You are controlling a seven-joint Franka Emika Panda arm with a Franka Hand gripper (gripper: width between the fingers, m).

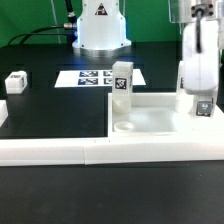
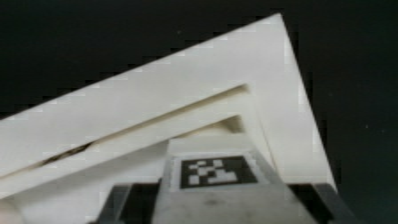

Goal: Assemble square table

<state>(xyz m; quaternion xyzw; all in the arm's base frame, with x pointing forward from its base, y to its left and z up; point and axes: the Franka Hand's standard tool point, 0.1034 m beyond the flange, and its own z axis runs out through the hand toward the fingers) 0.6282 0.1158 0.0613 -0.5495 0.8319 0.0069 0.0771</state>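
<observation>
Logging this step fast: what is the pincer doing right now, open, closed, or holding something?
Pincer: closed on a white tagged leg block, held over the square tabletop at the exterior view's right.

Arm above the gripper is cut off by the exterior view's top edge; the fingertips merge with the white slab [image 1: 160,115], so the jaw gap is unreadable. Wrist view is blurred; the fingers [image 2: 143,205] possibly flank a tagged leg block [image 2: 215,172], cropped below.
</observation>
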